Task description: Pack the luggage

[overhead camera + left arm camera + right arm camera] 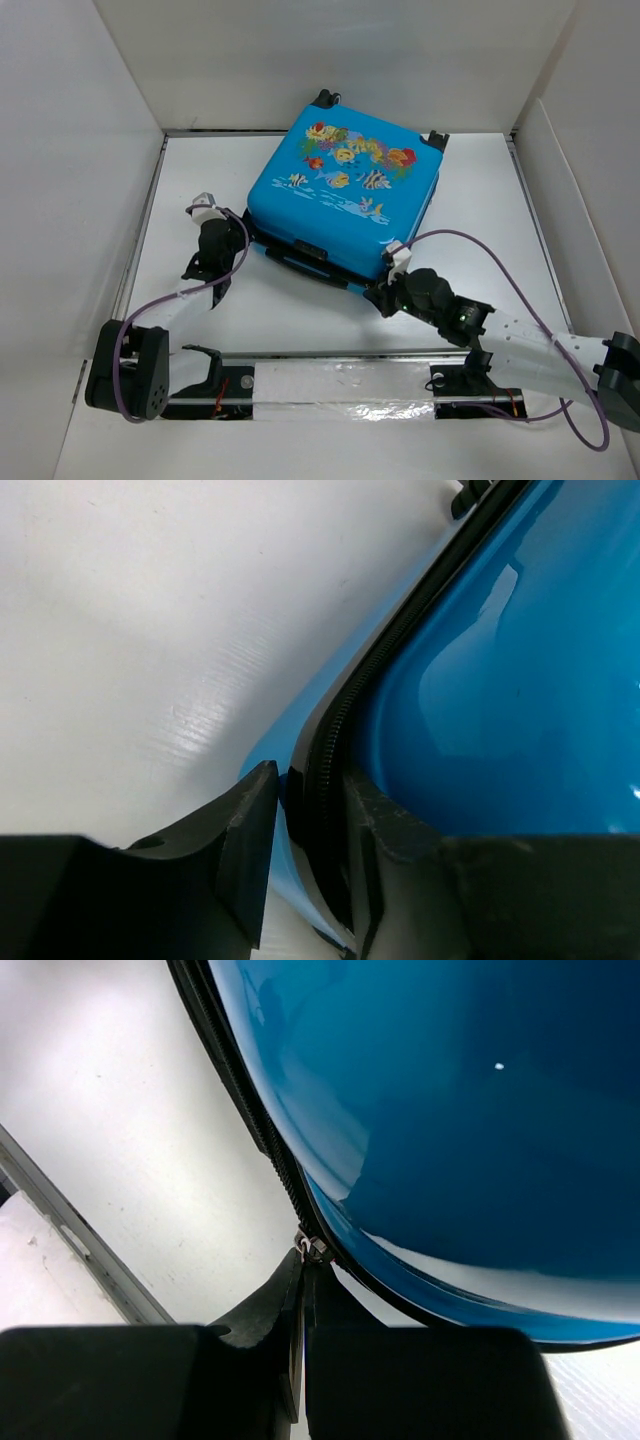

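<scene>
The suitcase (340, 195) lies lid-up and skewed on the tabletop (300, 315). Packing looks done, and I judge only the zipping remains. At the suitcase's near right corner my right claw (302, 1295) is closed on the zipper pull (315, 1250). At its near left corner my left claw (300, 820) pinches the seam narrowly. There is room along its near side, but the back wall (350, 60) stands close behind.

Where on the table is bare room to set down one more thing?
Bare table lies between the luggage and the right wall, and between it and the left wall. A narrower strip runs before the front rail. Crowded: the luggage's near corners, where the left hand and right hand grip it.
</scene>
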Controlling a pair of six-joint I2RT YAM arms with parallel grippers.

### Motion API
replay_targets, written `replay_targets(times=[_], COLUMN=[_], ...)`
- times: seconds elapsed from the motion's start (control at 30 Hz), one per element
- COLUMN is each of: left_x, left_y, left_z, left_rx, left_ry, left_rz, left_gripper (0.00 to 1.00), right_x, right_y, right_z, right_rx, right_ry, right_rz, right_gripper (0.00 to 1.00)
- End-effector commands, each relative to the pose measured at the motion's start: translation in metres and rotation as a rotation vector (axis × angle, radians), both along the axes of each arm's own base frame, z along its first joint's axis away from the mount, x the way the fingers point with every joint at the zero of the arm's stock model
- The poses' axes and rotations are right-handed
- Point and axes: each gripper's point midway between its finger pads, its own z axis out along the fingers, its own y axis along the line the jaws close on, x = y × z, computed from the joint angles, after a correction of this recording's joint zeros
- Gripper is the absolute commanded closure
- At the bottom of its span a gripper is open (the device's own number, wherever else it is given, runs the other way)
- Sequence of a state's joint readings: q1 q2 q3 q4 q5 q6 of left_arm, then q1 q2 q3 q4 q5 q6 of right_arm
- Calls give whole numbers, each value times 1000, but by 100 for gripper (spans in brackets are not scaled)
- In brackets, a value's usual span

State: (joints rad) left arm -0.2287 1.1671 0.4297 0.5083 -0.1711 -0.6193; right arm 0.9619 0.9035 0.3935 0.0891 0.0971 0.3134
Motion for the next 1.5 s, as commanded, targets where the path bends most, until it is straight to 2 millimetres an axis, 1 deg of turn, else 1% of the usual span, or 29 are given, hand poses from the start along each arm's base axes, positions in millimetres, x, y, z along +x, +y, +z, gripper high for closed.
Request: replay_targets(times=[0.0, 0.03, 0.07, 0.13, 0.27, 0.33, 0.37, 0.4, 0.43, 0.47, 0.5, 0.57, 0.6, 0.63, 0.67, 0.7, 0.77, 0.83, 0.9, 0.97, 1.03, 1.07, 1.1, 1.13, 1.17, 1.27, 1.3, 1.33, 1.47], left_x=[0, 3, 3, 4, -5, -24, -33, -49, -62, -71, -85, -101, -106, -118, -123, -129, -150, -165, -183, -194, -212, -219, -232, -237, -242, -256, -254, -256, -252], left_y=[0, 0, 0, -1, -24, -59, -74, -103, -114, -126, -146, -156, -160, -164, -167, -168, -172, -169, -175, -178, -186, -189, -191, -193, -195, -197, -195, -200, -221], left_z=[-14, -15, -16, -16, -24, -31, -34, -35, -42, -44, -43, -50, -49, -50, -48, -49, -45, -43, -42, -38, -37, -37, -41, -43, -46, -54, -56, -53, -38], left_rx=[47, 51, 52, 50, 44, 46, 39, 21, 11, -7, -50, -78, -98, -131, -155, -172, -249, -303, -347, -364, -348, -343, -342, -338, -342, -365, -350, -350, -319], left_ry=[71, 78, 82, 78, 88, 93, 93, 93, 107, 106, 102, 120, 117, 122, 122, 125, 125, 110, 113, 107, 122, 125, 142, 149, 157, 180, 180, 177, 109], left_rz=[-13, -9, -4, -8, -100, -194, -231, -290, -314, -338, -378, -403, -411, -427, -436, -446, -474, -473, -476, -479, -476, -482, -483, -477, -477, -456, -440, -447, -496], left_gripper=[74, 80, 99, 100, 100, 100, 100, 100, 100, 100, 100, 100, 100, 100, 100, 100, 100, 100, 100, 100, 100, 100, 100, 100, 100, 100, 100, 100, 100], right_x=[2, 2, 2, 2, 7, 11, 14, 12, 11, 13, 11, -4, -4, -8, -21, -23, -24, -40, -36, -28, 0, 10, 11, 39, 47, 49, 50, 47, 44], right_y=[6, 6, 6, 4, 2, 7, 14, 22, 34, 51, 64, 100, 121, 135, 153, 170, 188, 205, 208, 193, 164, 144, 136, 115, 110, 119, 132, 145, 167], right_z=[20, 20, 21, 22, 29, 30, 41, 44, 37, 58, 62, 50, 73, 76, 63, 82, 80, 91, 86, 68, 71, 56, 60, 70, 77, 85, 103, 94, 112], right_rx=[62, 63, 66, 62, 66, 60, 86, 97, 76, 117, 118, 66, 89, 83, 45, 75, 74, 127, 116, 44, 23, 3, 31, 56, 72, 89, 119, 114, 130], right_ry=[-40, -41, -43, -45, -75, -77, -96, -89, -67, -97, -101, -78, -114, -120, -102, -127, -136, -140, -146, -152, -190, -170, -167, -179, -184, -174, -200, -176, -168], right_rz=[16, 16, 16, 14, 6, 22, 32, 65, 89, 112, 138, 221, 243, 269, 318, 343, 379, 477, 467, 433, 385, 373, 439, 396, 406, 508, 543, 579, 639], right_gripper=[100, 100, 100, 100, 100, 100, 100, 100, 100, 100, 100, 100, 100, 100, 100, 100, 100, 100, 100, 100, 100, 100, 100, 100, 100, 100, 100, 100, 100])
